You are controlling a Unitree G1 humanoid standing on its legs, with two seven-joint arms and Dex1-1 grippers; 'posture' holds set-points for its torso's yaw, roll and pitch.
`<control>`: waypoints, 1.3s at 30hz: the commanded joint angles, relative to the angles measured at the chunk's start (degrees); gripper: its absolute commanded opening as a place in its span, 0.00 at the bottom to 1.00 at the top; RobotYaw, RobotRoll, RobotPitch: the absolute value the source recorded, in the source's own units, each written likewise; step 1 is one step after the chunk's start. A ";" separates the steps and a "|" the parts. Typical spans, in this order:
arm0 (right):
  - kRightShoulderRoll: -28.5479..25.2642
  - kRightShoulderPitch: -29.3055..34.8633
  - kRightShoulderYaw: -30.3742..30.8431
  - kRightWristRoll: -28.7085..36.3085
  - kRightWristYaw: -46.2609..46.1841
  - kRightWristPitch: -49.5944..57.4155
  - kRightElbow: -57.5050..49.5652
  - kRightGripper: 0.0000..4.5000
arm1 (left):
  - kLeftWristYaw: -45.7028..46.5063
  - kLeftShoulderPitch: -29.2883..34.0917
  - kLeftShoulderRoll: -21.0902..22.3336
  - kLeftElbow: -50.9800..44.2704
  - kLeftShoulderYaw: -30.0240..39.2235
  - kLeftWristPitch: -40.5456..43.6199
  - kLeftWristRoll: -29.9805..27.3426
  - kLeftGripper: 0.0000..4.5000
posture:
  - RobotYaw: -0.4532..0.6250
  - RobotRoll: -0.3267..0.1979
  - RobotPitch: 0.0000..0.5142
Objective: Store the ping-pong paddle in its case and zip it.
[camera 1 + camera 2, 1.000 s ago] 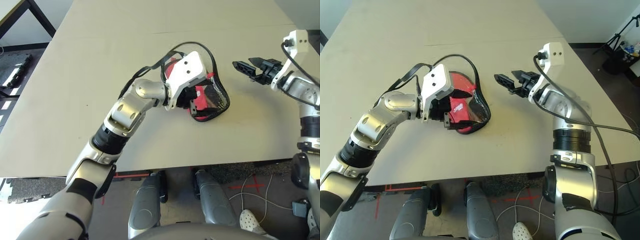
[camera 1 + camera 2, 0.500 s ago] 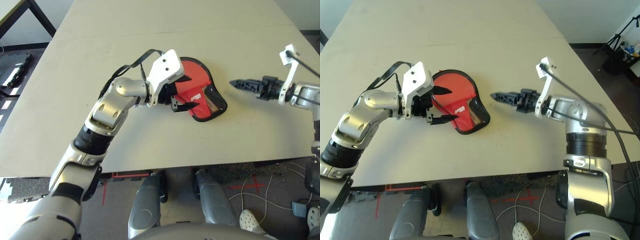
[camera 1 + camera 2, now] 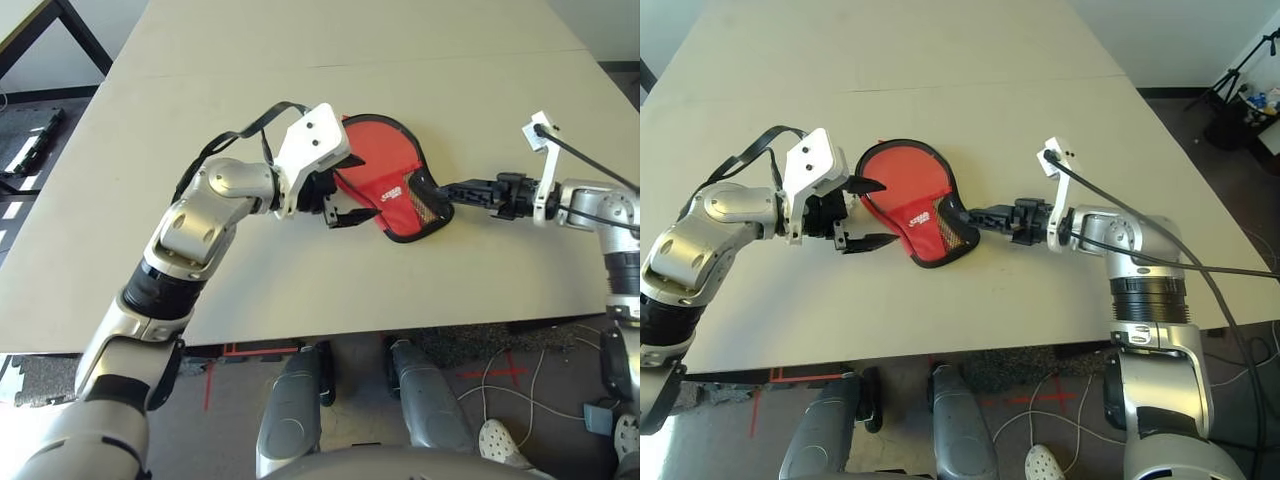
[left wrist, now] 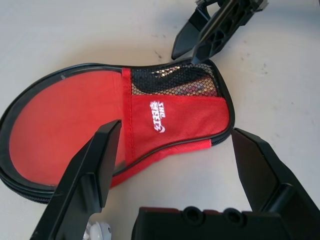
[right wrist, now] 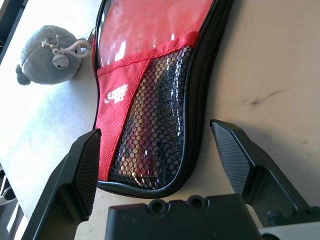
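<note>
The case [image 3: 392, 178] lies flat and looks zipped, with the left gripper [image 3: 345, 200] and right gripper [image 3: 985, 215] open either side, so the case is not yet gripped.

Left gripper [image 3: 868, 213] fingers spread wide, right gripper [image 3: 447, 189] spread too, tips pointing toward each other

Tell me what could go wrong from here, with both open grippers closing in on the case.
1. The case lies flat and loose on the table. The right gripper is at its mesh end, so a push could slide it rather than grip it.
2. The left gripper straddles the opposite edge, and the two sets of fingers may collide if both advance.
3. The plush charm on the zipper lies beside the case and could snag.
</note>
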 commanded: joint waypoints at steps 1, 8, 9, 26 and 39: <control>1.00 0.49 0.63 -0.58 -1.10 0.47 1.10 1.00 | -1.52 0.90 1.80 -1.21 0.32 0.93 -0.46 1.00 | 0.43 0.62 0.48; 3.46 -0.21 -1.01 0.28 -3.80 2.64 3.58 1.00 | -2.00 1.03 3.28 -1.15 0.28 0.59 -0.13 1.00 | 0.44 0.62 0.49; 3.73 -0.38 -1.34 0.46 -4.15 3.14 3.91 1.00 | -1.98 1.05 3.30 -1.22 0.26 0.62 -0.18 1.00 | 0.44 0.62 0.49; 4.91 -0.50 -4.58 1.81 -6.63 8.77 5.74 0.00 | -2.17 0.90 3.45 -0.79 0.04 0.50 0.10 1.00 | 0.44 0.62 0.48; 2.68 5.19 -9.01 6.42 -9.05 18.36 -2.76 0.00 | -2.16 1.28 3.41 -0.21 0.20 -0.05 0.40 1.00 | 0.43 0.62 0.48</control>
